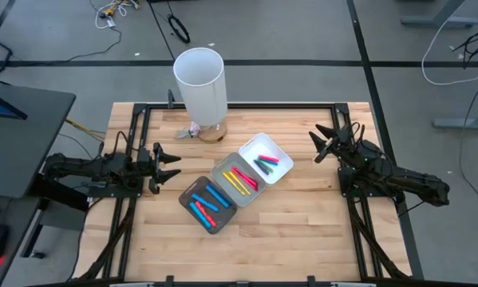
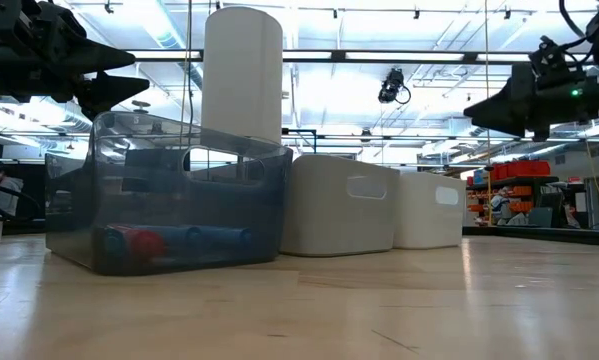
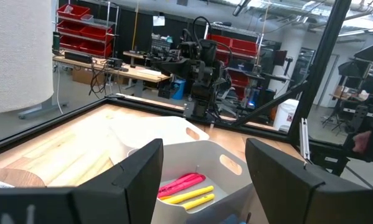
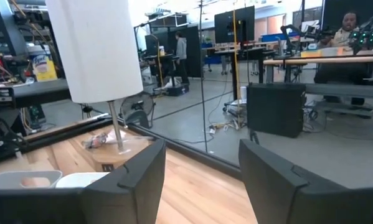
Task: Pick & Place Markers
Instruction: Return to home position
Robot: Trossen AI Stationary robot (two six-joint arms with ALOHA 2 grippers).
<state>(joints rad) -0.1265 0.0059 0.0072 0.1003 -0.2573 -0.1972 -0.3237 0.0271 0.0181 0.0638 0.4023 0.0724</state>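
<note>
While both arms wait at the side edges of the table (image 1: 302, 231), the markers (image 1: 237, 182) lie sorted in three trays that stand touching in a slanted row at its middle. The dark tray (image 1: 184, 196) is nearest and furthest left. It holds blue markers (image 1: 215, 196) and a single red marker (image 1: 203, 213), and the low view shows their ends through its see-through wall. The grey tray (image 1: 220, 167) sits in the middle of the row with yellow markers (image 1: 235, 184) and pink markers (image 1: 246, 176) lying side by side. The white tray (image 1: 282, 151) is farthest and furthest right, holding dark green markers (image 1: 264, 166) and a lone pink marker (image 1: 270, 158).

The left gripper (image 1: 173, 164) hangs above the table's left edge, just left of the dark tray. Its fingers are spread apart, hold nothing and point toward the trays. The right gripper (image 1: 319, 146) hangs on the right side, well apart from the white tray, and its fingers are likewise spread and empty.

A tall white cylinder (image 1: 199, 80) stands upright on a round wooden base (image 1: 213, 134) at the far side of the table, left of the white tray.
</note>
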